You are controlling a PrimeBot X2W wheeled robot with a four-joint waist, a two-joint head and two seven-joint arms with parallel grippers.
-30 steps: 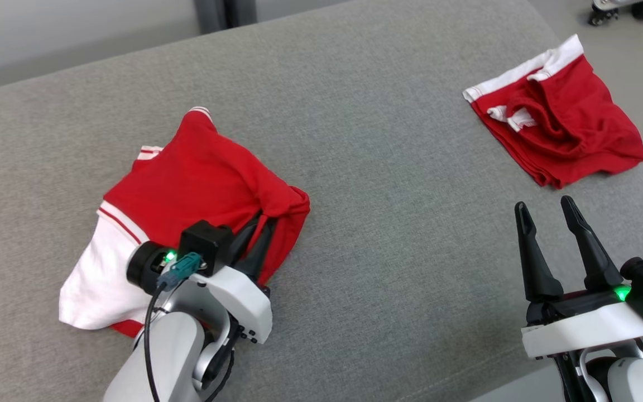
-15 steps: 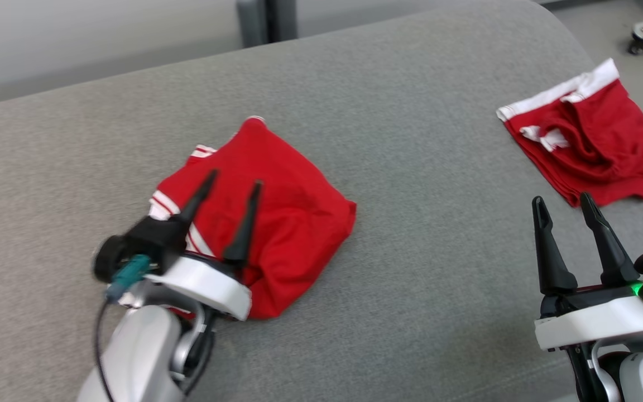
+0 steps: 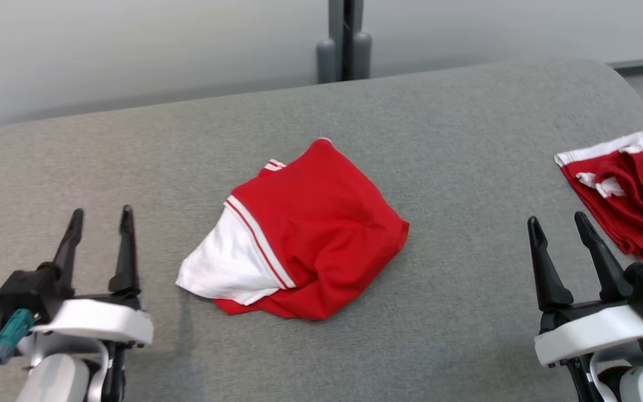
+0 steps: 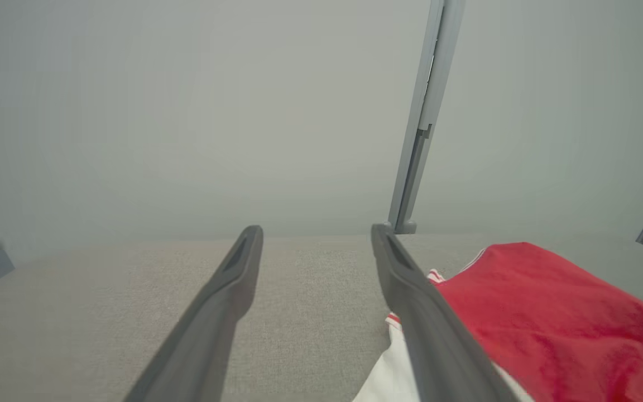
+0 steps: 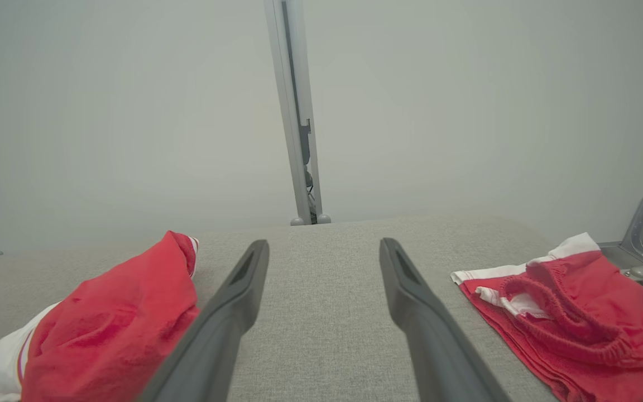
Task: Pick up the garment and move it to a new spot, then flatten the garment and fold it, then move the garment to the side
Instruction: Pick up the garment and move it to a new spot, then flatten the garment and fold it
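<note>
- Head view: the left gripper (image 3: 102, 210) stands at the lower left with its fingers spread apart, holding nothing.
- Head view: the garment (image 3: 321, 234), red with a white, red-striped panel, lies in a loose heap on the grey padded surface (image 3: 455, 139). It lies to the right of the left gripper and well to the left of the right gripper (image 3: 556, 218), apart from both.
- Head view: the right gripper stands at the lower right with its fingers spread apart, holding nothing. A second red garment (image 3: 634, 190) with a white band lies near its fingertips, beyond them and to the right, not touching.
- Head view: a grey post (image 3: 345, 44) rises behind the far edge of the surface.
- Left wrist view: the fingers stand apart over bare surface. The garment lies to the right of the right-hand finger, which hides its near edge.
- Right wrist view: the fingers stand apart over bare surface. The garment lies left of the left-hand finger and the second red garment right of the right-hand finger.
</note>
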